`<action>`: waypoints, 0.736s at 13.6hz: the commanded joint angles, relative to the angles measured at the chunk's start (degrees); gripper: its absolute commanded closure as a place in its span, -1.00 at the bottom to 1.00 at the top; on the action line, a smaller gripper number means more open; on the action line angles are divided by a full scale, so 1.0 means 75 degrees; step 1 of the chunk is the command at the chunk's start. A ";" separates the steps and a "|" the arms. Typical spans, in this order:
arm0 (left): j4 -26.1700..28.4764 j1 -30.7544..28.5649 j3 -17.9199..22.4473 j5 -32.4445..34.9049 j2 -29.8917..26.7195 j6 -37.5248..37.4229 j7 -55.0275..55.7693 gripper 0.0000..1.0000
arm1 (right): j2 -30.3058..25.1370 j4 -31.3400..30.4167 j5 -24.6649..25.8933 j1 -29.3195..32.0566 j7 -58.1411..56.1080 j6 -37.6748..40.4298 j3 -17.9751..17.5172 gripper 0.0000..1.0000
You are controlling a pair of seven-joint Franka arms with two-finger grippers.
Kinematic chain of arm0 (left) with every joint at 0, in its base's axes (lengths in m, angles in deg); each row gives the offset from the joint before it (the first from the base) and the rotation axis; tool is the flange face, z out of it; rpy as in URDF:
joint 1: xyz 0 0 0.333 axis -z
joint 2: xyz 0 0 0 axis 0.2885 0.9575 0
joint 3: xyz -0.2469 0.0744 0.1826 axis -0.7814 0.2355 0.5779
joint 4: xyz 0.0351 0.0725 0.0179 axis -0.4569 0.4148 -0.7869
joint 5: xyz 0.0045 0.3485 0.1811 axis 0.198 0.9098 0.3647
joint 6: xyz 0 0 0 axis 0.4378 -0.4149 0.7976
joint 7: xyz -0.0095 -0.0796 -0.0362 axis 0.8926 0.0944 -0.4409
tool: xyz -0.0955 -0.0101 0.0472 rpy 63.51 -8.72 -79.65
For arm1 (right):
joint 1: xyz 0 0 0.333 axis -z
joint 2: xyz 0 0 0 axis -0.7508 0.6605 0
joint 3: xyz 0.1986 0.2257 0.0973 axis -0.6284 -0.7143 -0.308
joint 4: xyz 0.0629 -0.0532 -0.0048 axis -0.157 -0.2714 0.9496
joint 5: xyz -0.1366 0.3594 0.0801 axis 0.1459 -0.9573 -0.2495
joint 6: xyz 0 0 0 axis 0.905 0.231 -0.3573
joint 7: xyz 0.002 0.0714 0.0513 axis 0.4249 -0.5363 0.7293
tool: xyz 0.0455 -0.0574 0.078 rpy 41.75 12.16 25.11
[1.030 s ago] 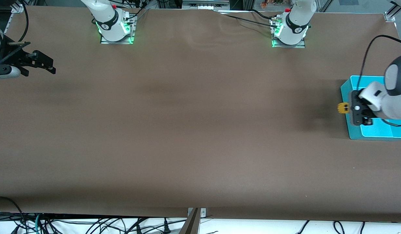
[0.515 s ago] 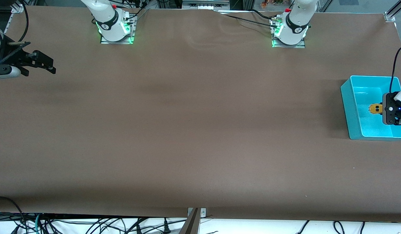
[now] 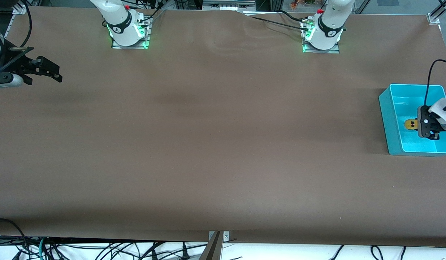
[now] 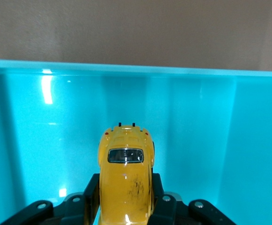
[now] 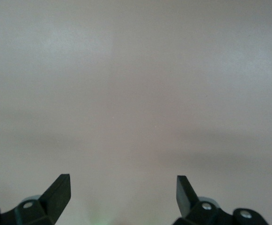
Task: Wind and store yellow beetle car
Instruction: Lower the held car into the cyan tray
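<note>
The yellow beetle car (image 3: 410,125) is gripped between the fingers of my left gripper (image 3: 415,125), inside the turquoise bin (image 3: 388,112) at the left arm's end of the table. In the left wrist view the yellow beetle car (image 4: 125,178) sits between the black fingers (image 4: 91,197), its rear window showing, with the turquoise bin wall (image 4: 196,117) in front of it. My right gripper (image 3: 51,72) is open and empty, waiting at the right arm's end of the table; its fingertips (image 5: 61,190) show over bare brown table.
The brown table (image 3: 215,144) stretches wide between the two arms. The arm bases (image 3: 127,30) stand along the edge farthest from the front camera. Cables hang below the edge nearest the front camera.
My left gripper has carried the yellow car from over the bin's outer wall into the bin and lowered it. The right arm has not moved.
</note>
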 commanded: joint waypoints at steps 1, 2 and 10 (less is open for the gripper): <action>0.0444 -0.0258 -0.0137 0.0364 0.0029 0.0698 -0.0114 0.98 | 0.0087 0.0222 -0.0046 0.0031 0.0044 0.0193 0.0008 -1.00; 0.0515 -0.0385 -0.0137 0.0376 0.0111 0.0874 -0.0125 0.98 | 0.0076 0.0222 -0.0046 0.0031 0.0044 0.0193 -0.0003 -1.00; 0.0434 -0.0598 -0.0219 0.0412 0.0264 0.1040 -0.0558 -1.00 | 0.0087 0.0222 -0.0046 0.0031 0.0044 0.0193 0.0008 -1.00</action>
